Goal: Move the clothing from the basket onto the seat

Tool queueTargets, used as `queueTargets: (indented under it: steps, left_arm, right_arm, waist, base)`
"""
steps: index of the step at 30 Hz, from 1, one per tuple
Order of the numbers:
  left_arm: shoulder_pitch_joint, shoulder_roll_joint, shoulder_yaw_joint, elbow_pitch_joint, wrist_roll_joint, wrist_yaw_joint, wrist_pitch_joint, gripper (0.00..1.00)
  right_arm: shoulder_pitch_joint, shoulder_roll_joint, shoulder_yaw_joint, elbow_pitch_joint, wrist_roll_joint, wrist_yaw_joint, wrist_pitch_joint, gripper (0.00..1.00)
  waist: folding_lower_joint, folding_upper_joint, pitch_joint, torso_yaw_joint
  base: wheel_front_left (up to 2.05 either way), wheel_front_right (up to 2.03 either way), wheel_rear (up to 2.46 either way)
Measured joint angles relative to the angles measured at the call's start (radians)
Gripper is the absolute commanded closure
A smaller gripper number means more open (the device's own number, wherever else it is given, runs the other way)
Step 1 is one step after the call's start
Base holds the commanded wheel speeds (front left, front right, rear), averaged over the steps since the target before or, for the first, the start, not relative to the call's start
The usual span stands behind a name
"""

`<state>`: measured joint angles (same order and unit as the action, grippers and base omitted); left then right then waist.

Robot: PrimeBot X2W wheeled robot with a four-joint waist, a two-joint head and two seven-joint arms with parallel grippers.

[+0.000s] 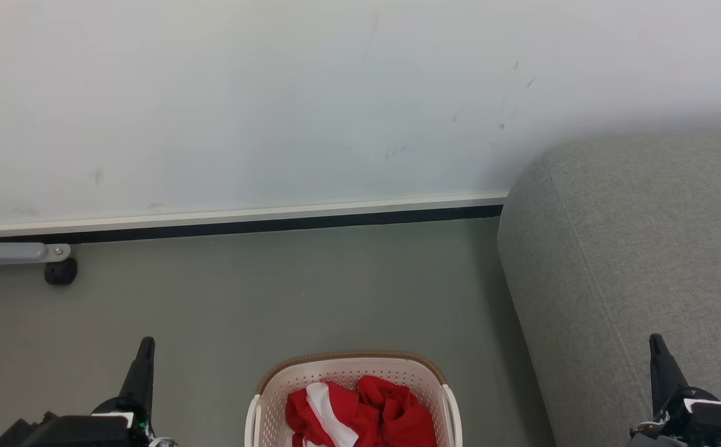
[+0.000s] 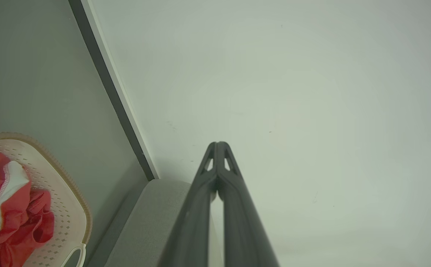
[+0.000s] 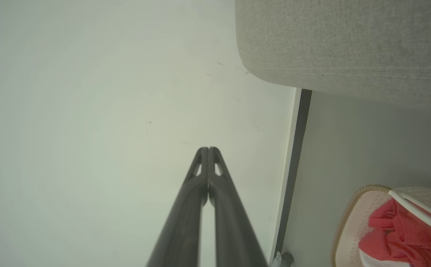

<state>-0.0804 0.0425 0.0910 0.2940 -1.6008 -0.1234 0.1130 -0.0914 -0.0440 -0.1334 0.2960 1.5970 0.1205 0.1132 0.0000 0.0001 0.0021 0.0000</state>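
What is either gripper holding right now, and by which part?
Nothing. The left gripper and the right gripper are both shut with nothing between their fingers. The clothing lies in the basket, clear of both.

The smooth grey-green floor (image 1: 286, 292) runs back to a black skirting strip (image 1: 242, 225); on it stands the oval cream-white perforated plastic basket (image 1: 351, 359) with brown woven-look rim; the large grey woven-fabric seat (image 1: 633, 248) borders it at right, apart from the basket; a black caster (image 1: 61, 271) rests far left.
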Motion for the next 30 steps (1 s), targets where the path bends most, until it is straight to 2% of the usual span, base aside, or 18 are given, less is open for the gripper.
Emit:
queueTargets:
  steps: [29, 30]
  left_arm:
    - [0.000, 0.000, 0.000, 0.000, 0.000, 0.000, 0.000, 1.00]
    - [0.002, 0.000, -0.001, 0.003, 0.000, 0.000, 0.000, 0.00]
  right_arm:
    - [0.000, 0.000, 0.000, 0.000, 0.000, 0.000, 0.000, 1.00]
    - [0.001, 0.001, 0.001, 0.004, 0.000, 0.000, 0.000, 0.00]
  waist:
    - [0.0000, 0.0000, 0.000, 0.000]
    - [0.0000, 0.0000, 0.000, 0.000]
  base:
    - [0.00, 0.00, 0.00]
    - [0.00, 0.00, 0.00]
